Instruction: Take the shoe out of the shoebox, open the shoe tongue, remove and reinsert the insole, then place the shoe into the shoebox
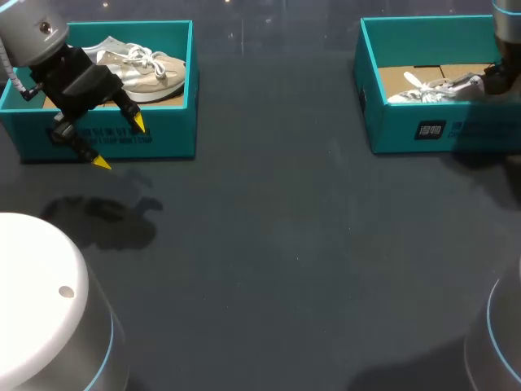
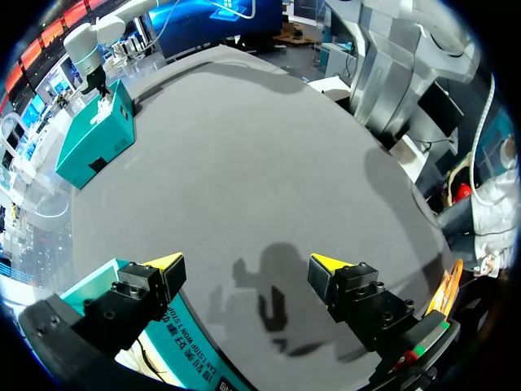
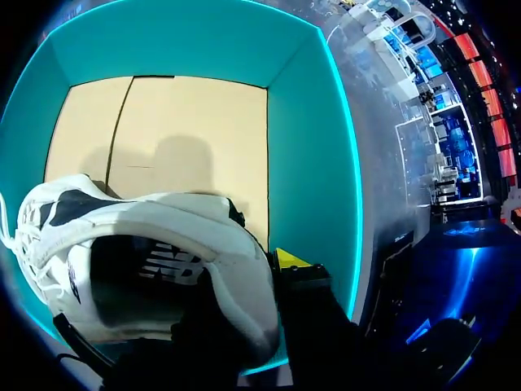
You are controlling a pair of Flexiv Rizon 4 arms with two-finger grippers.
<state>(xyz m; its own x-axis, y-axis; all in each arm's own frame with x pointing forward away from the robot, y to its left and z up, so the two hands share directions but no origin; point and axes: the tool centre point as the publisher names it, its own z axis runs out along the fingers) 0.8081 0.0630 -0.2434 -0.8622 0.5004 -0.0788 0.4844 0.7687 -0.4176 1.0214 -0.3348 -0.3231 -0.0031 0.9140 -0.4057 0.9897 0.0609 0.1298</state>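
Note:
A white shoe (image 1: pixel 431 90) lies in the right teal shoebox (image 1: pixel 407 134). My right gripper (image 1: pixel 487 81) is shut on its heel end. In the right wrist view the white shoe (image 3: pixel 163 236) hangs just above the box's cardboard floor (image 3: pixel 187 130); its heel collar sits in my right gripper (image 3: pixel 252 273), one yellow fingertip (image 3: pixel 289 259) outside it and the other finger hidden. A beige shoe (image 1: pixel 142 69) rests in the left teal shoebox (image 1: pixel 175 134). My left gripper (image 1: pixel 120 142) hangs open over that box's front wall, holding nothing; the left gripper (image 2: pixel 244 265) is near the middle of that wall.
The dark table (image 1: pixel 293 244) stretches between the two boxes. A white robot base (image 1: pixel 41 301) stands at the near left corner and another base (image 1: pixel 496 342) at the near right. The right box (image 2: pixel 94 138) appears far to the right of the left gripper.

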